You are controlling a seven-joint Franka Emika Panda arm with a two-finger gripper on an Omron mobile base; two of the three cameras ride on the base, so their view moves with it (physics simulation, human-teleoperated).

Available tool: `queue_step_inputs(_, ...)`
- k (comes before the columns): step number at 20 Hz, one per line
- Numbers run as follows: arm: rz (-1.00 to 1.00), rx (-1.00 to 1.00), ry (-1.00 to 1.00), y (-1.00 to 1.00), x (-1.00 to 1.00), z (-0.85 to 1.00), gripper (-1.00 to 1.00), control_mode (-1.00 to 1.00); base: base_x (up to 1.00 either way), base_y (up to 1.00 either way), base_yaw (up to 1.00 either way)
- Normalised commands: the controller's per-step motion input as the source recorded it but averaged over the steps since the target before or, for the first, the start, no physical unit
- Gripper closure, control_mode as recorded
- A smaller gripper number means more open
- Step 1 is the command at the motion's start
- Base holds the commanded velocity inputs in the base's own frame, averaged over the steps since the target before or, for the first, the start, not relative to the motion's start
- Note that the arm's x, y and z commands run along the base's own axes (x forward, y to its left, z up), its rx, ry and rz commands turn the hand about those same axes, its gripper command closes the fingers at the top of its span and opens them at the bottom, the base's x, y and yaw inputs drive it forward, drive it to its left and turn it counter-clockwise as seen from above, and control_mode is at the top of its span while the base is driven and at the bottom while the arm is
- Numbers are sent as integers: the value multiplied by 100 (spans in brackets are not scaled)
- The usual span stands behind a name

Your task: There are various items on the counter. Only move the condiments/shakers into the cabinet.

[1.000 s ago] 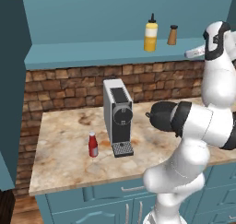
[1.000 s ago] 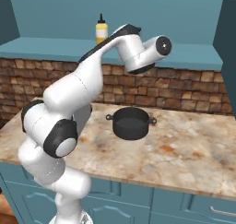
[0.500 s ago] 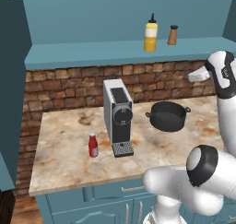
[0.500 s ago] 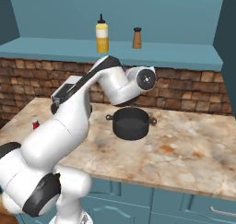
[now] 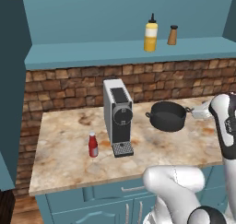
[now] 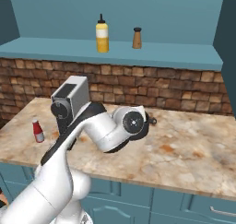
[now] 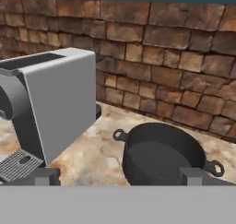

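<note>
The yellow squeeze bottle (image 5: 150, 34) (image 6: 102, 34) and the brown wooden shaker (image 5: 173, 35) (image 6: 137, 38) stand side by side on the cabinet's teal shelf ledge (image 5: 92, 52) (image 6: 46, 45). Down on the marbled counter (image 5: 64, 163) (image 6: 193, 149), the red ketchup bottle (image 5: 93, 144) (image 6: 38, 131) stands upright, left of the coffee machine. My gripper (image 5: 197, 111) (image 7: 120, 176) hangs low over the counter, just in front of the black pot, facing the brick wall. It is open, its fingertips (image 7: 46, 174) wide apart with nothing between them.
The grey-black coffee machine (image 5: 118, 114) (image 6: 71, 98) (image 7: 50, 103) stands mid-counter. The black two-handled pot (image 5: 168, 116) (image 7: 161, 154) sits to its right, mostly hidden by my arm in the right base view. A brick wall (image 7: 161, 43) backs the counter.
My arm has swung down from shelf height, near the shaker, to counter level in front of the pot. Bottles, shaker, pot and machine have not moved.
</note>
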Motion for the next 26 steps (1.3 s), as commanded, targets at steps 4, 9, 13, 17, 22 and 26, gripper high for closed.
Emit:
queue_step_inputs(4,0,-9,12,91,-100,-100,-100,-100,0,0,0)
queue_step_inputs(9,-8,-13,17,100,-94,-81,-100,-100,0,0,0)
queue_step_inputs(13,-19,-6,9,100,-55,-29,-100,-100,0,0,0)
queue_step_inputs(17,-20,-5,2,100,-32,-11,-100,-100,0,0,0)
queue_step_inputs(22,-18,-6,-9,100,-21,0,-100,-100,0,0,0)
queue_step_inputs(26,-17,-14,-37,100,-45,-23,-100,-100,0,0,0)
